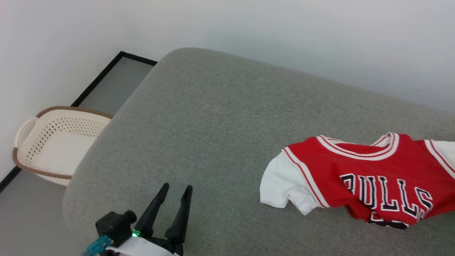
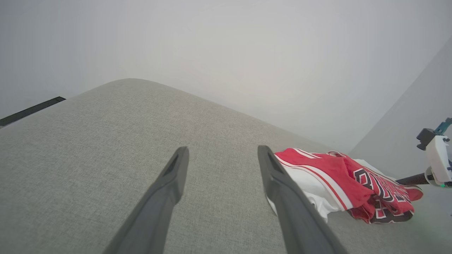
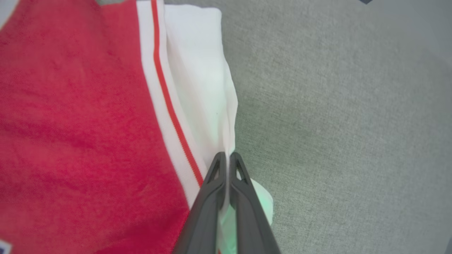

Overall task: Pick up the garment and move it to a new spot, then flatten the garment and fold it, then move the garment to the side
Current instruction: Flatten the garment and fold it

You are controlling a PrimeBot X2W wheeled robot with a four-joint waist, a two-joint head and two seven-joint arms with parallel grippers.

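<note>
The garment [image 1: 373,170], a red jersey with white sleeves and black "BULLS" lettering, lies rumpled on the grey cushion at the right of the head view. My left gripper [image 1: 177,190] hovers open near the cushion's front left, well apart from the jersey. In the left wrist view its fingers [image 2: 176,169] spread wide with nothing between them and the garment [image 2: 339,176] lies off to the right. My right gripper [image 3: 227,157] is shut on the white sleeve edge of the garment [image 3: 81,116]. The right gripper's body [image 2: 438,158] shows past the jersey.
A cream perforated laundry basket [image 1: 53,142] with a brown rim stands on the floor left of the grey cushion [image 1: 199,124]. A pale wall runs behind. The cushion's rounded left edge drops off beside the basket.
</note>
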